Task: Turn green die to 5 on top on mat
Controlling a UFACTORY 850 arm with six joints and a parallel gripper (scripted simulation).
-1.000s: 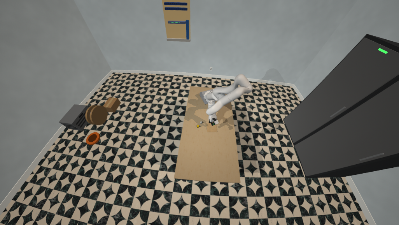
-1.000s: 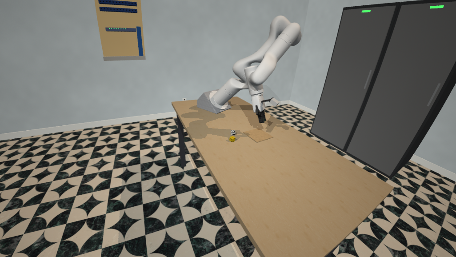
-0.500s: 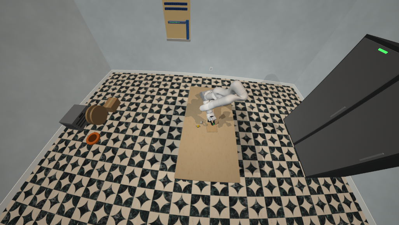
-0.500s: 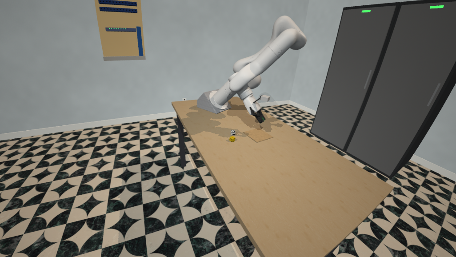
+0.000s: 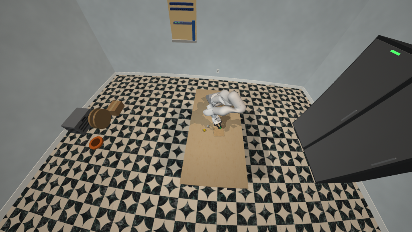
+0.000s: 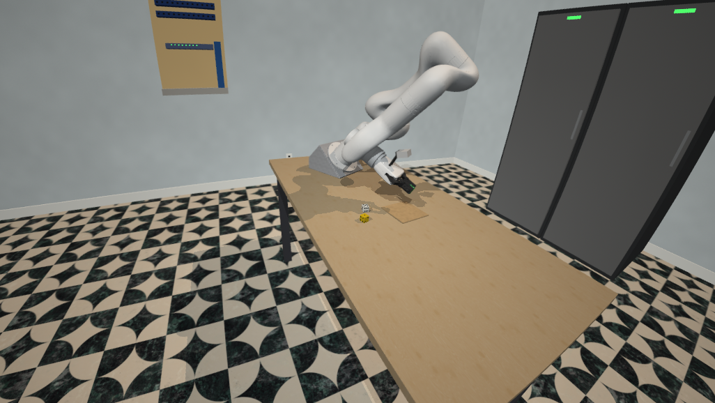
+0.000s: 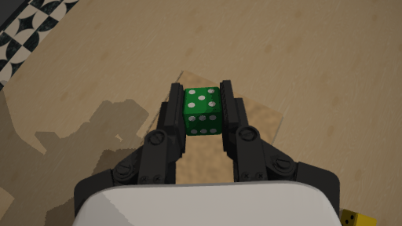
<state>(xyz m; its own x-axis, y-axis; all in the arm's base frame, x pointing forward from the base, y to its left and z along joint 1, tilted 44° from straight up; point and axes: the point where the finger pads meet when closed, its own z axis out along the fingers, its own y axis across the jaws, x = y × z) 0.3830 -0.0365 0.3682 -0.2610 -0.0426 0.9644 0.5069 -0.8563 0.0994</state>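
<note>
My gripper (image 7: 202, 97) is shut on the green die (image 7: 202, 111) and holds it tilted above the tan mat (image 7: 221, 135). In the wrist view the die shows a five-pip face farther from the camera and a six-pip face nearer. In the exterior view the gripper (image 6: 408, 186) slants down over the mat (image 6: 406, 213), with the die a green speck at its tip. In the top view the die (image 5: 219, 126) is at the mat's (image 5: 218, 132) far end. The white die (image 6: 365, 207) and the yellow die (image 6: 364, 218) lie on the table left of the mat.
The yellow die's corner shows at the wrist view's lower right (image 7: 357, 218). The arm's base (image 6: 332, 162) stands at the table's far end. Tall dark cabinets (image 6: 615, 125) stand to the right of the table.
</note>
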